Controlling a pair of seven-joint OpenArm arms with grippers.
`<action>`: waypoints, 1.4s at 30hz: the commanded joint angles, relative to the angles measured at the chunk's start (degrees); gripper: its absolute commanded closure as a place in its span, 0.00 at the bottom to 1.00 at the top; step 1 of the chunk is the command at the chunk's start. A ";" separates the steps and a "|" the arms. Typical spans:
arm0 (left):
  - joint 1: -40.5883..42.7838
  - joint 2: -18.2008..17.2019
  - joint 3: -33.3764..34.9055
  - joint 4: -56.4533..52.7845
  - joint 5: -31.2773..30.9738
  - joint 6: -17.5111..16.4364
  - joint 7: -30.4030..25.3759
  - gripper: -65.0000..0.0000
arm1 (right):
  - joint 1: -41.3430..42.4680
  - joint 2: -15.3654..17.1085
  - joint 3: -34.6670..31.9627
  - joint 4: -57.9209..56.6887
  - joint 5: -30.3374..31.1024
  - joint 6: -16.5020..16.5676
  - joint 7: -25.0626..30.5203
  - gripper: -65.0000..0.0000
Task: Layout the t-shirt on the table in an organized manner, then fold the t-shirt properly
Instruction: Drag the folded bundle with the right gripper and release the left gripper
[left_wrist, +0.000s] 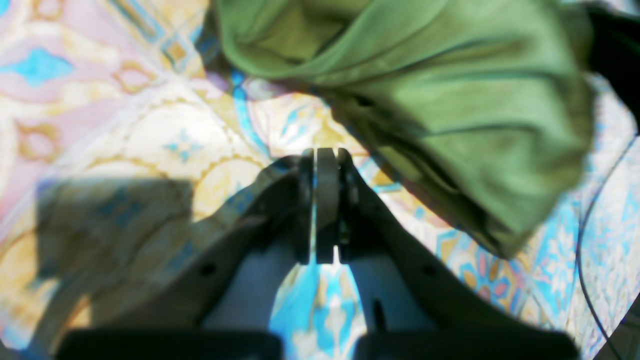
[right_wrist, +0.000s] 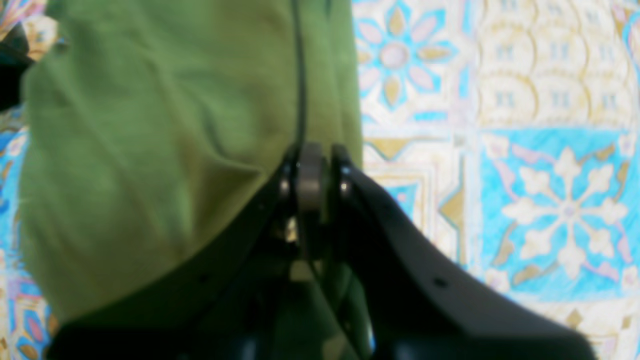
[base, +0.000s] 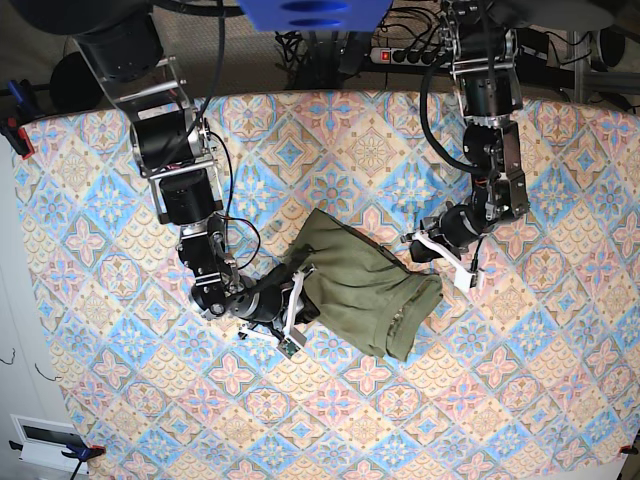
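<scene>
The olive-green t-shirt (base: 365, 280) lies bunched and wrinkled in the middle of the table (base: 520, 400). My right gripper (base: 293, 303) sits at the shirt's left edge. In the right wrist view its jaws (right_wrist: 312, 150) are shut on a fold of the t-shirt (right_wrist: 150, 150), and a crease runs up from them. My left gripper (base: 440, 255) hovers just off the shirt's right side. In the left wrist view it (left_wrist: 326, 155) is shut with nothing in it, over the patterned cloth, a short way from the t-shirt (left_wrist: 450, 100).
A thin black cable (left_wrist: 585, 240) runs over the cloth to the right of the left gripper. Power strips and cables (base: 400, 50) lie beyond the far table edge. A red clamp (base: 15, 125) holds the cloth at the left edge.
</scene>
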 joint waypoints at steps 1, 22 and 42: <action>-2.16 0.72 0.52 0.22 -0.59 -0.68 -2.11 1.00 | 1.99 -0.05 0.06 0.74 0.88 0.14 1.00 0.95; -17.28 4.41 14.06 -25.02 1.96 -0.59 -17.05 1.00 | -23.60 8.92 6.30 38.27 1.14 0.14 -14.74 0.95; -12.01 1.86 3.60 -11.83 -1.30 -0.59 -14.33 1.00 | -34.32 -0.84 9.91 59.20 2.29 0.14 -18.08 0.95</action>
